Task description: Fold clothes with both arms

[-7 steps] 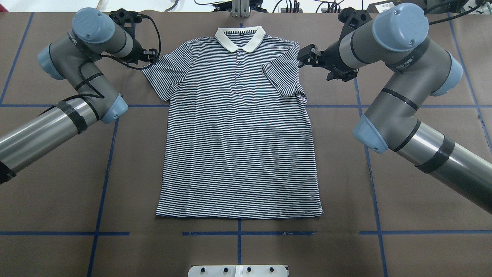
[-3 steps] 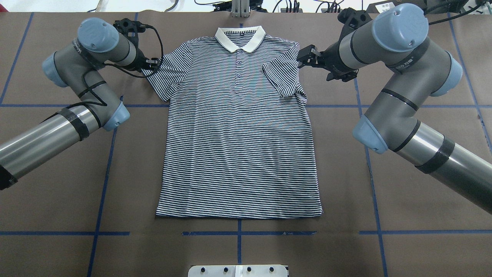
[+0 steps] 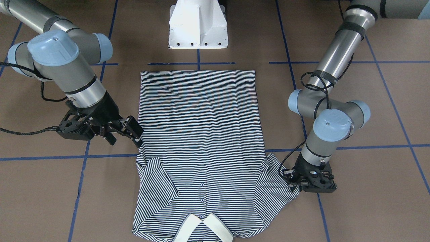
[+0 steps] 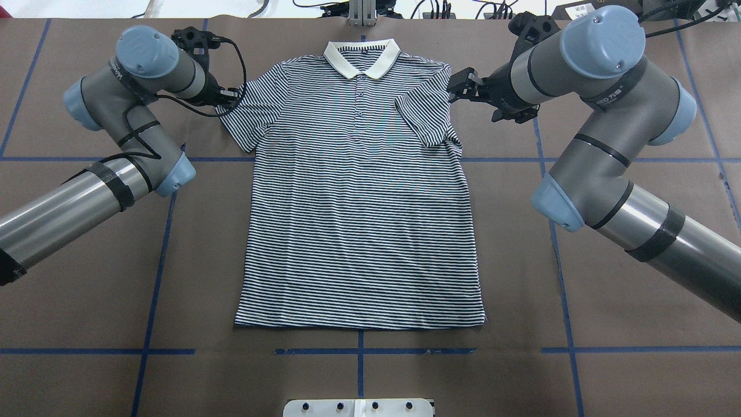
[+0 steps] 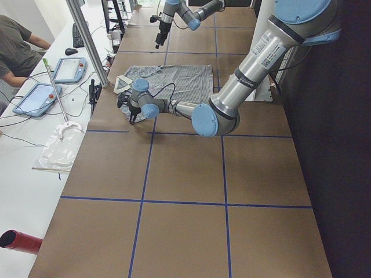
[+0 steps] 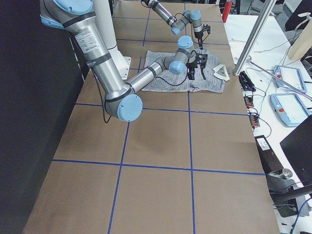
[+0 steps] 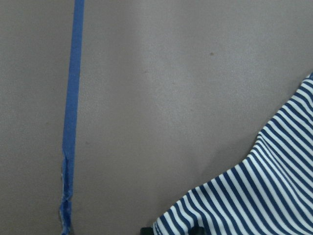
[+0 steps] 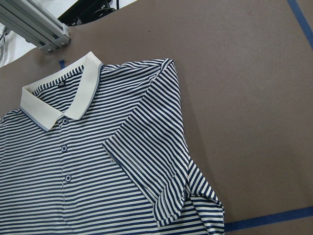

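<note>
The striped polo shirt (image 4: 359, 220) lies flat, face up, with its white collar (image 4: 362, 58) at the far side. Its sleeve on my right is folded in over the chest (image 8: 151, 156); the sleeve on my left (image 4: 249, 110) lies spread out. My left gripper (image 4: 230, 97) is low at that sleeve's outer edge, and in the left wrist view the striped cloth (image 7: 254, 196) runs in between the fingertips, and it is still closing on the hem. My right gripper (image 4: 458, 87) is open and empty, just off the shirt's right shoulder; it also shows in the front view (image 3: 136, 134).
The brown table (image 4: 608, 289) carries blue tape grid lines (image 4: 156, 272). The white pedestal base (image 3: 198, 23) stands at the near edge behind the shirt's hem. An aluminium post (image 4: 362, 11) rises beyond the collar. An operators' bench with tablets (image 5: 35, 98) runs along the far side.
My left gripper has moved only slightly, down at the left sleeve's edge. The right arm has stayed almost still.
</note>
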`<state>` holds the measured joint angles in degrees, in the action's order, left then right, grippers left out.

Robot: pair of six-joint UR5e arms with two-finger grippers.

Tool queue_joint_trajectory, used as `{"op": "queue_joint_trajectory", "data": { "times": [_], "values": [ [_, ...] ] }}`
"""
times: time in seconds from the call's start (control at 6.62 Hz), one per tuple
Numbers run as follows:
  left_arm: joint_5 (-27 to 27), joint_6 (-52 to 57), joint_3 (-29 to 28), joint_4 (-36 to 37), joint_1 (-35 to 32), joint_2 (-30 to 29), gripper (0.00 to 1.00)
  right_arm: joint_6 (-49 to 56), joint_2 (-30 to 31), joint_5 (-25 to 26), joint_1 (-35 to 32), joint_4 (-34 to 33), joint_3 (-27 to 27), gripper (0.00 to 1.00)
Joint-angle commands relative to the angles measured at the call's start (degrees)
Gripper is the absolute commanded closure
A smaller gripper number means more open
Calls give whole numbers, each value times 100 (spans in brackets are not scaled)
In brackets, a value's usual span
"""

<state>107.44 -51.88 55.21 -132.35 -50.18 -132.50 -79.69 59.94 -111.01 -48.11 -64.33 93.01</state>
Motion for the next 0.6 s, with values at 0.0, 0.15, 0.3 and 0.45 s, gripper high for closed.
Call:
{"op": "queue_joint_trajectory", "data": {
  "times": [0.0, 0.15, 0.3, 0.45],
  "values": [
    [380, -6, 296, 51, -114, -179, 100, 15, 0, 1, 4, 0, -2, 0],
    [383, -154, 324, 42, -106, -232, 100, 15, 9, 1, 4, 0, -2, 0],
    [348, -295, 263, 286, -1, -494, 100, 15, 18, 1, -5, 0, -11, 0],
    [260, -540, 141, 575, 243, -766, 100, 15, 18, 1, -5, 0, -11, 0]
  ]
}}
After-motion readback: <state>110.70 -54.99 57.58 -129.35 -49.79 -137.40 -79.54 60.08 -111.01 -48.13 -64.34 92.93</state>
